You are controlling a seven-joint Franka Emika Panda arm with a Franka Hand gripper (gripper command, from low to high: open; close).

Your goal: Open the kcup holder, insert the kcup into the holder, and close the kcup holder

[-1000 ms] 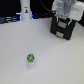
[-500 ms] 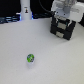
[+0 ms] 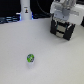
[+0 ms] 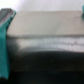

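The kcup holder (image 3: 65, 29), a black boxy unit, stands at the back on the exterior view's right, with the white arm directly over it. My gripper (image 3: 63, 21) sits at the holder's top, with its fingers around the sides. In the wrist view the dark holder (image 4: 45, 55) fills the picture, with a pale band across its upper part. One teal finger (image 4: 5, 42) shows at one edge and a sliver of the other at the opposite corner. They are wide apart, closed on the holder's pale part between them. The kcup (image 3: 30, 59), small and green and white, lies alone on the white table, far from the gripper.
A tall white bottle-like object (image 3: 25, 10) stands at the back on the exterior view's left. Dark equipment lines the back edge behind the white table (image 3: 55, 62).
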